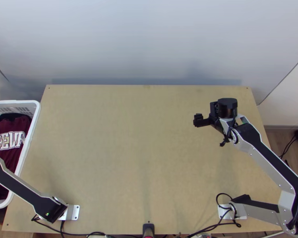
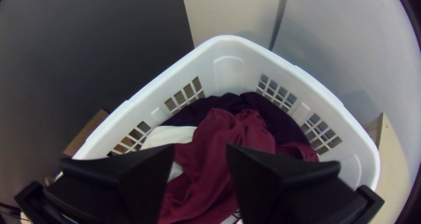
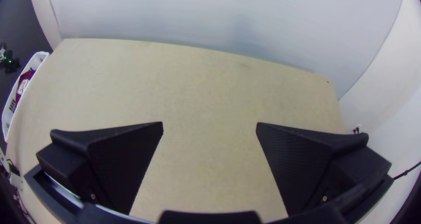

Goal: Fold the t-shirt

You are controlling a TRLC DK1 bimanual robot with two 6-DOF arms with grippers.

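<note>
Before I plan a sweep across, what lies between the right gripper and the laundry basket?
Only bare wooden tabletop lies between the right gripper and the white basket; the top view shows that stretch.

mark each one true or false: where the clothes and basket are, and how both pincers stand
1. Dark red cloth lies bunched in the white basket. True.
2. The basket stands in the middle of the table. False: it is beside the table's left edge.
3. The left pincer is over the basket, fingers apart. True.
4. The right pincer is shut on a shirt. False: the right pincer is open, holding nothing.
</note>
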